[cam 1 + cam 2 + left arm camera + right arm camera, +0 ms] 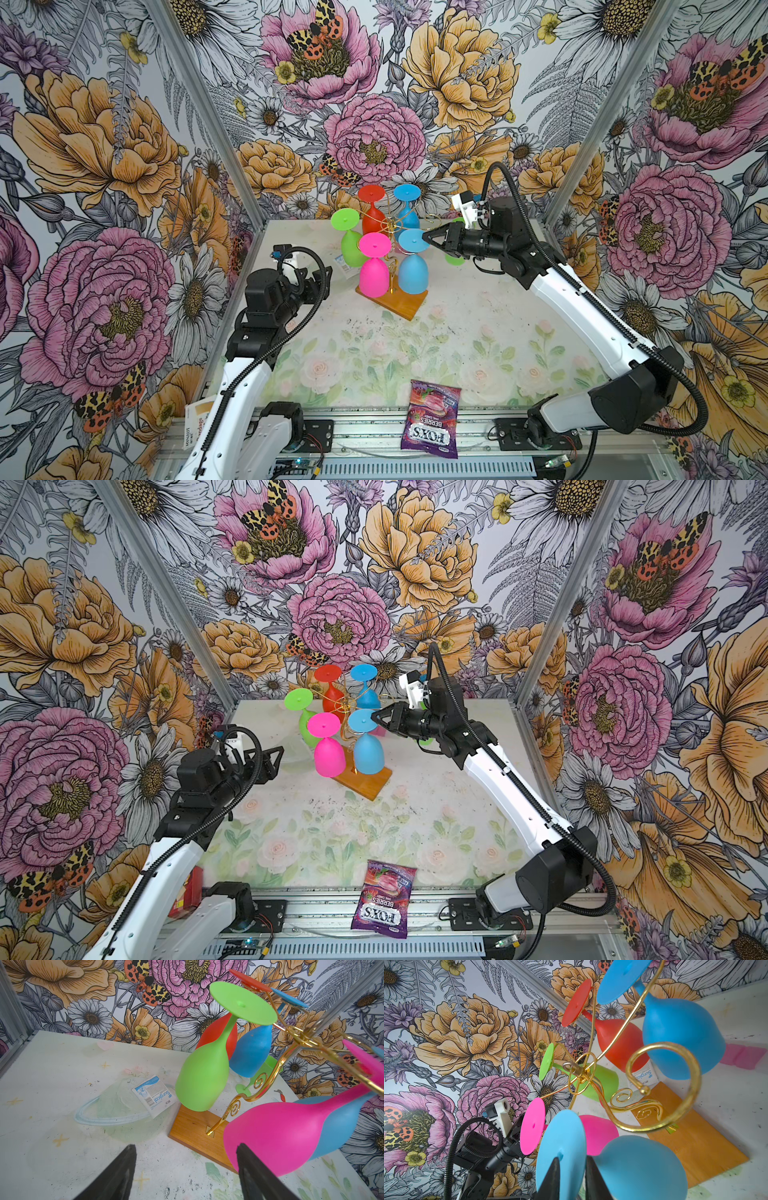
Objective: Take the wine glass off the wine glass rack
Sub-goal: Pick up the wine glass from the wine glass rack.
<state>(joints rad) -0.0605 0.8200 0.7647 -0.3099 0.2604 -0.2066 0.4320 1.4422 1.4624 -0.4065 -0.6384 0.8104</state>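
table: white top printed with pale roses and leaves (457, 332) | centre, slightly toward 11 o'clock: wine glass rack's orange-brown rectangular wooden base (401, 306) | 10 o'clock: flat white-and-blue "Surgical" paper sachet (343, 266) | 1 o'clock: green plastic wine glass, half hidden (454, 258) | 6 o'clock: purple FOXS berries sweet bag (432, 419) overhanging the near edge

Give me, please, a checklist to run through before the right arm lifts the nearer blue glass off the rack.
1. Right claw astride the foot of the nearer blue wine glass: ok.
2. Grip closed firm: not ok.
3. Pink glass apart from it: cannot tell.
4. Left claw open, off the wine glass rack: ok.
5. That rack steadied by an arm: not ok.
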